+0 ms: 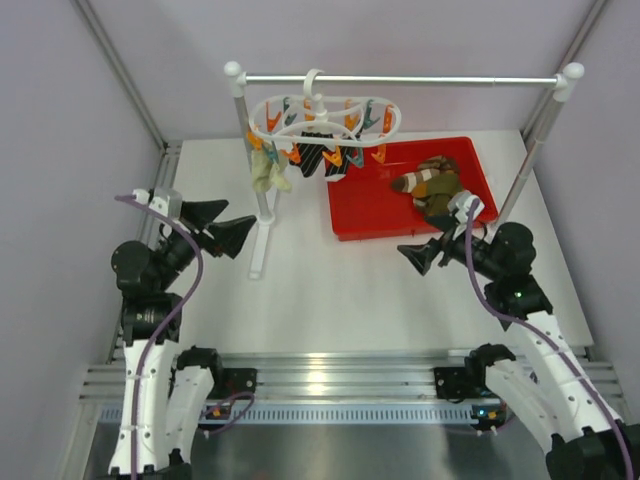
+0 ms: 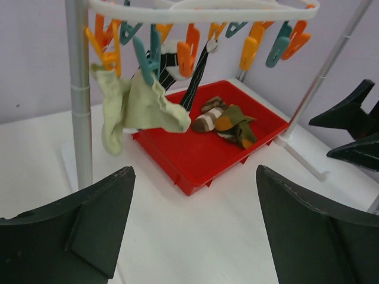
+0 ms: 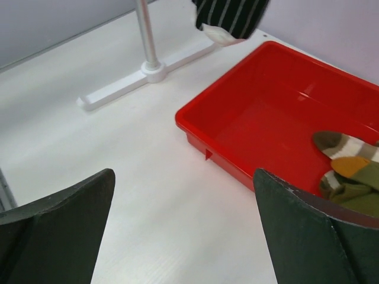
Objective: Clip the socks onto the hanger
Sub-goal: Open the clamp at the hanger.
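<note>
The white oval hanger [image 1: 320,118] hangs from the silver rail, with orange and teal clips under it. A pale green sock [image 1: 268,172] and a dark striped sock [image 1: 318,152] hang clipped to it. Brown, olive and orange socks [image 1: 428,182] lie in a heap in the red tray [image 1: 370,215]. My left gripper [image 1: 242,216] is open and empty, left of the rail's post. My right gripper [image 1: 412,256] is open and empty, just in front of the tray. The left wrist view shows the hanger [image 2: 201,10], green sock [image 2: 139,106] and heap [image 2: 228,121].
The silver rail [image 1: 400,79] stands on white-capped posts; the left post's white foot [image 1: 262,245] lies on the table between my grippers. The right post [image 1: 525,165] stands beside the tray. Purple walls close in both sides.
</note>
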{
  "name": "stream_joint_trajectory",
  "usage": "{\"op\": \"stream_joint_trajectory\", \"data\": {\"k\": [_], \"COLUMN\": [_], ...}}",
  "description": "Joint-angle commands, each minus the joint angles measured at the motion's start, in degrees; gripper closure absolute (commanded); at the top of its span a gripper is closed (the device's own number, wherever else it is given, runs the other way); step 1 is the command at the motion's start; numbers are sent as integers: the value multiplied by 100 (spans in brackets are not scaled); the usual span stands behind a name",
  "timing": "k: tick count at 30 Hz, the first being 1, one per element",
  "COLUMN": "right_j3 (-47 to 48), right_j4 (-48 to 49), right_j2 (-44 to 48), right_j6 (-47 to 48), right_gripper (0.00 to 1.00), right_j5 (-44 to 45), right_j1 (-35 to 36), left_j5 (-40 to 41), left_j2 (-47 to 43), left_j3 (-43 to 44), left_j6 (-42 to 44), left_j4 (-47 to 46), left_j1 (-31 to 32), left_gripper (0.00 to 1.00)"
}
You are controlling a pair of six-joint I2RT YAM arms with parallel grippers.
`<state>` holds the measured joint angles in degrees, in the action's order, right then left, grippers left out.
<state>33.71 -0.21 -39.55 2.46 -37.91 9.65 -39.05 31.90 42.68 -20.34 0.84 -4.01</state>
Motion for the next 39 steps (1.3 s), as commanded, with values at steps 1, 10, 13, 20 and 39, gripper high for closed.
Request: {"op": "stream_joint_trajectory", "data": {"k": [1,10,13,20,39], "right_j3": [232,714,908,1480,2262], "right_j4": [829,1804,2129,2596,3106], "right_j2": [-184,-1089,-1467,-2240,-3208], "right_j6": [158,404,343,352,308], "right_gripper": [0,2,6,12,2], "right_j5": [134,961,1206,1567,1480], "right_j1": [563,2119,2444,2972,3315], "left_j5": [-692,169,634,1549,1611], "left_j2": [632,2223,2584,2953,3507], "left_j3": [74,1207,1462,1858,2166], "left_j6": [-497,338,249,548,821], "left_j4": [-1832,-2000,-1922,-1526,-1490], "left_j1": [110,1614,1667,1877,2062], "left_gripper": [13,28,34,41,45]}}
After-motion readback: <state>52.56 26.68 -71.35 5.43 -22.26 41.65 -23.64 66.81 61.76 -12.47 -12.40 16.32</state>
